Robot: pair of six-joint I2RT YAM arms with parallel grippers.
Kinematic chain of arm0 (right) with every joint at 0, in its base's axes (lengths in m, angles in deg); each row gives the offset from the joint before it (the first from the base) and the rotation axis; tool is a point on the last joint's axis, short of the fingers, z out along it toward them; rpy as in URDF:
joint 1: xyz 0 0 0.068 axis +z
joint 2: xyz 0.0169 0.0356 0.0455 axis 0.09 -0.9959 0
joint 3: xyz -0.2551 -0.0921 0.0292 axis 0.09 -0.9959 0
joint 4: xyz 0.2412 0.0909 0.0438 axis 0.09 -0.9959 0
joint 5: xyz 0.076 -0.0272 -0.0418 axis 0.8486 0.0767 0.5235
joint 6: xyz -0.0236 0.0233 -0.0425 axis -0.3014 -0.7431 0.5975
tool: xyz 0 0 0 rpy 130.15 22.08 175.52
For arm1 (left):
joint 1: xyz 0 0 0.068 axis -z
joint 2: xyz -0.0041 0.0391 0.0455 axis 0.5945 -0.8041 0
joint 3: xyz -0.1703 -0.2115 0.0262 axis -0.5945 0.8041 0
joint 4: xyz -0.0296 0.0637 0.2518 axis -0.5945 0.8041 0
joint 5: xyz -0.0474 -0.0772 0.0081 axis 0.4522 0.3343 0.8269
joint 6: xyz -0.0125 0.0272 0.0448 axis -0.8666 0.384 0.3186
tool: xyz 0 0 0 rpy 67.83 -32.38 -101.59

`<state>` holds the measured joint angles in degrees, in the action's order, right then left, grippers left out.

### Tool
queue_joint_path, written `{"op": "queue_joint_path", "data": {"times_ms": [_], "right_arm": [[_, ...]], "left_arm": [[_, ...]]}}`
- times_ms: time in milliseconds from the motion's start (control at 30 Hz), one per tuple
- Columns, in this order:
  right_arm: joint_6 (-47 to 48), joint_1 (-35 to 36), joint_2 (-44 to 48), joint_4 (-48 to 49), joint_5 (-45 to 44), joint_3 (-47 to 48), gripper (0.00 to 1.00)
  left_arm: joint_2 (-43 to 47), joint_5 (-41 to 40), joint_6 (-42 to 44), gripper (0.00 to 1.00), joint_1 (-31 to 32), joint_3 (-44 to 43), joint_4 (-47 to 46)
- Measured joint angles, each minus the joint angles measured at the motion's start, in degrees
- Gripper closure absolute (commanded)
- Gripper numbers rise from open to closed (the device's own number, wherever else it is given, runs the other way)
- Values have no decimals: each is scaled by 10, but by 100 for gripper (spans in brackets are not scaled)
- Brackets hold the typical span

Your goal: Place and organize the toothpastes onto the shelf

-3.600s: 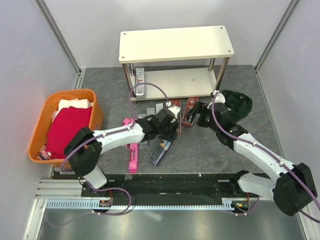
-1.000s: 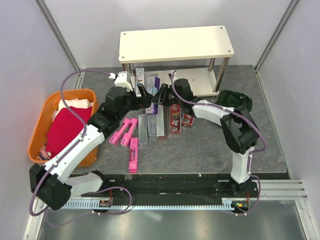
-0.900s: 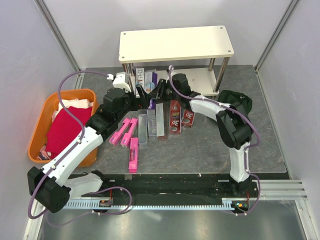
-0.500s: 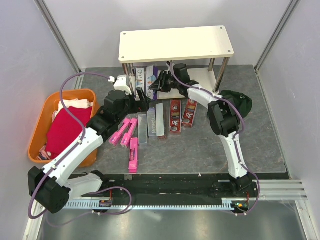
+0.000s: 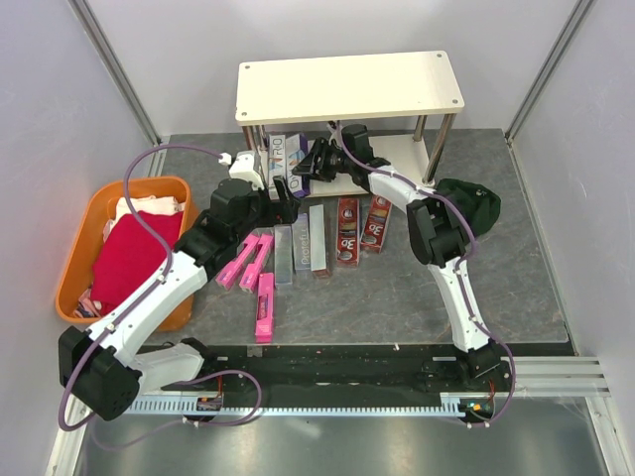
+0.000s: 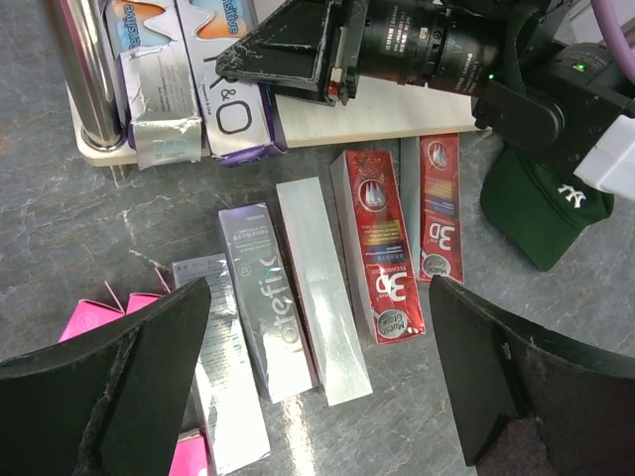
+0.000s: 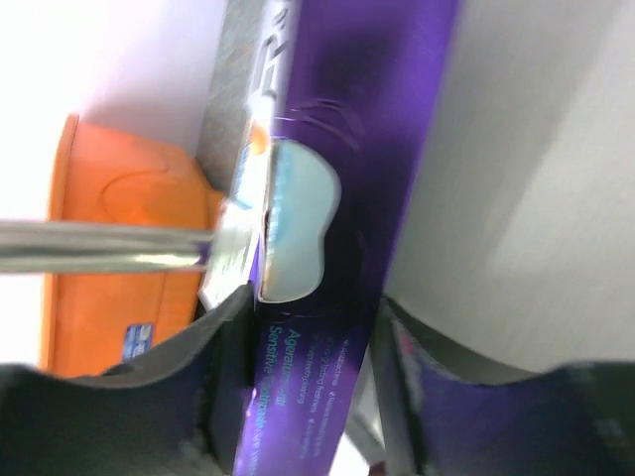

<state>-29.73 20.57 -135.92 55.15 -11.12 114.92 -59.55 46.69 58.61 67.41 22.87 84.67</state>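
The right gripper (image 7: 308,342) brackets the purple toothpaste box (image 7: 342,178) on the lower board of the shelf (image 5: 399,152); whether it clamps cannot be told. The left gripper (image 6: 317,293) hangs wide apart, empty. The carton is likely light and crushable: grip its long sides.

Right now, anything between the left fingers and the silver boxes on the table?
Nothing visible. The left fingers hang open above the silver boxes with clear air between. The right arm is farther back, at the lower shelf.
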Motion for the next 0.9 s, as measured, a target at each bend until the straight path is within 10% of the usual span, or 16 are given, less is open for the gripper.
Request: {"op": "queue_joint_path", "data": {"times_ms": [467, 900], "right_arm": [[-12, 2, 37, 81, -108, -75, 12], [2, 2, 65, 85, -166, -123, 42]], "left_arm": [[-1, 5, 0, 2, 0, 0, 0], [-8, 15, 0, 2, 0, 3, 0]]}}
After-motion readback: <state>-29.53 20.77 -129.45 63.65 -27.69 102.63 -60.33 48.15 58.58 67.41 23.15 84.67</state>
